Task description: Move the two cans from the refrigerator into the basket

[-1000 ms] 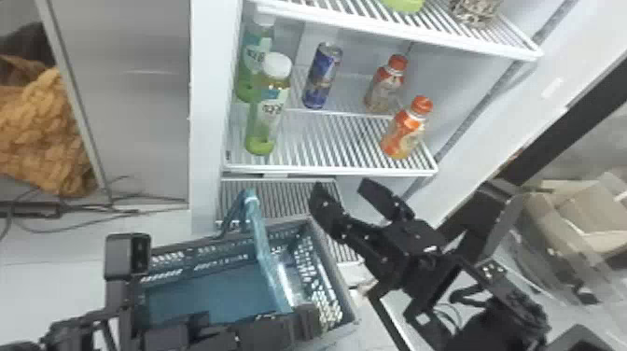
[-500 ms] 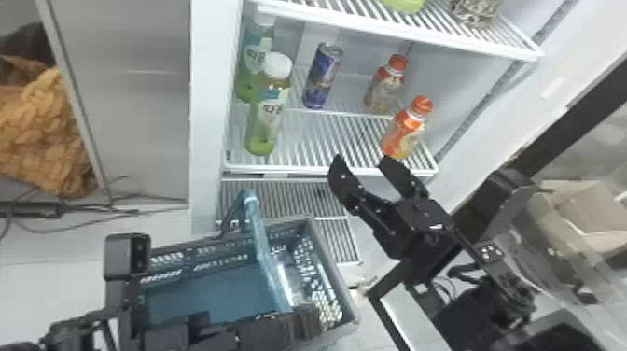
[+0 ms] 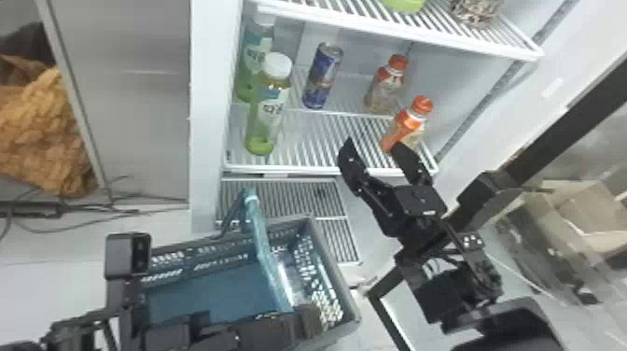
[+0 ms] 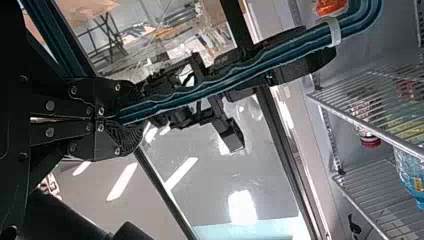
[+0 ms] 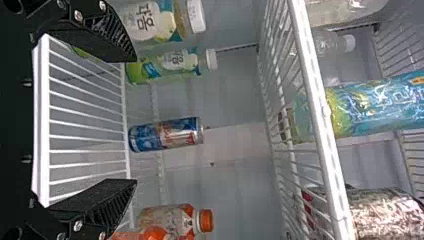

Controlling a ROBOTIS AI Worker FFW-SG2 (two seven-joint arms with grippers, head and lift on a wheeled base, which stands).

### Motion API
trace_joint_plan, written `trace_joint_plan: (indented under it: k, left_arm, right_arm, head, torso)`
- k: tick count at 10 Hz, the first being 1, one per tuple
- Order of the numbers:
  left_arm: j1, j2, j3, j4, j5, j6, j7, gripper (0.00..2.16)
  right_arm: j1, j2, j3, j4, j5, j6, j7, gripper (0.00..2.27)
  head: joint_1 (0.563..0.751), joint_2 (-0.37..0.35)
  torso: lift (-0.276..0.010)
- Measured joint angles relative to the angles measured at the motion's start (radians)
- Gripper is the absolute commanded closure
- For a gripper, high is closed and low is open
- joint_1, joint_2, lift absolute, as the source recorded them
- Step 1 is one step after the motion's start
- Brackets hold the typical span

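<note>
A blue can [image 3: 323,75] stands at the back of the refrigerator's middle shelf, between green bottles and orange-capped ones. My right gripper [image 3: 372,147] is open at that shelf's front edge, nothing between its fingers; in the right wrist view the can [image 5: 166,134] lies beyond the gap of the right gripper [image 5: 134,120]. Below the shelf, the grey basket [image 3: 333,275] has its teal handle [image 3: 263,238] raised. My left gripper [image 3: 305,319] is at the handle's near end; in the left wrist view the left gripper [image 4: 127,118] is shut on the handle [image 4: 215,86]. Something shiny in the basket is unclear.
Two green bottles [image 3: 268,109] stand left of the can. Orange-capped bottles [image 3: 409,123] stand right, the nearer close to my right fingers. The upper shelf [image 3: 396,25] overhangs the can. Refrigerator walls flank the shelves, and a dark door frame [image 3: 560,121] is at right.
My right gripper has moved up and slightly right in the head view, from above the basket's back corner to the middle shelf's front edge, staying open. The left arm and basket have kept still.
</note>
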Motion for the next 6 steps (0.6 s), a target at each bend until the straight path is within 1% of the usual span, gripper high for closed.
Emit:
trace_joint_plan:
  k: [3, 6]
  left_arm:
    - [0.000, 0.000, 0.000, 0.000, 0.000, 0.000, 0.000, 1.16]
    - [-0.005, 0.000, -0.002, 0.000, 0.000, 0.003, 0.000, 1.16]
  right_arm:
    - [-0.057, -0.001, 0.020, 0.090, 0.012, -0.067, -0.005, 0.09]
    - [-0.150, -0.005, 0.063, 0.222, 0.015, -0.151, -0.006, 0.07]
  head:
    - [0.695, -0.350]
    - [0.695, -0.350]
  torso:
    - [-0.276]
    - [-0.276]
